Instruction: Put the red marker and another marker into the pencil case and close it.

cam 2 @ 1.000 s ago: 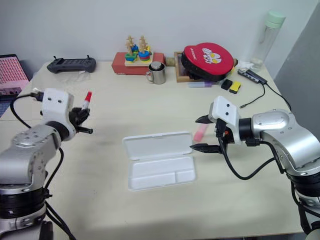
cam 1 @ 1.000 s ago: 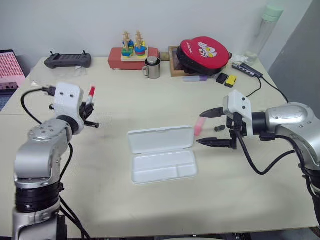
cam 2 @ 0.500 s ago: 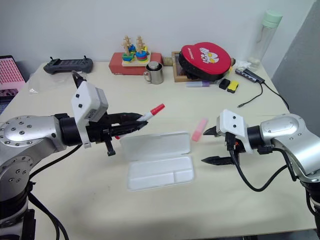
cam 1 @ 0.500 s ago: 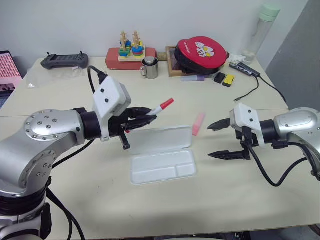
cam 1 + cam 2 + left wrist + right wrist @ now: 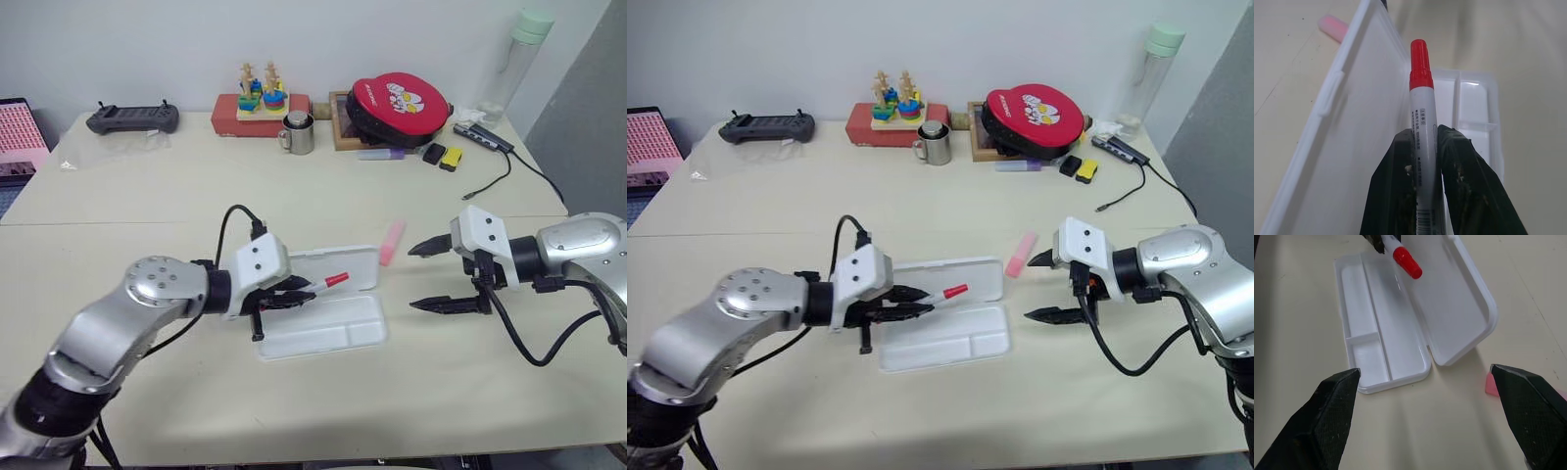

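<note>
Your left hand [image 5: 294, 296] is clamped tight on the red marker [image 5: 326, 283], gripping the white barrel low down so the red cap pokes out ahead of the fingers [image 5: 1459, 161]. That leaves the capped end free to lead into the tray. The marker hangs over the pencil case [image 5: 333, 328], cap slanting toward the hinge line; whether it touches the plastic, you can't tell.

The case lies flat on the desk [image 5: 196, 211] with its lid thrown back, away from you, so the divided base faces up and both long compartments are open to a drop from above. The marker runs roughly along the case's length, which looks like deliberate alignment with the long slot.

Your right hand [image 5: 446, 276] hangs spread wide and empty, just off the case's right end, fingertips pointing in toward it. Judged from the layout, it's parked there for the pink highlighter [image 5: 392, 241], which lies on the desk beside the lid's far right corner, near that hand.

Nothing is in the case yet. The next step is probably lowering the red marker flat into a compartment before letting go.
</note>
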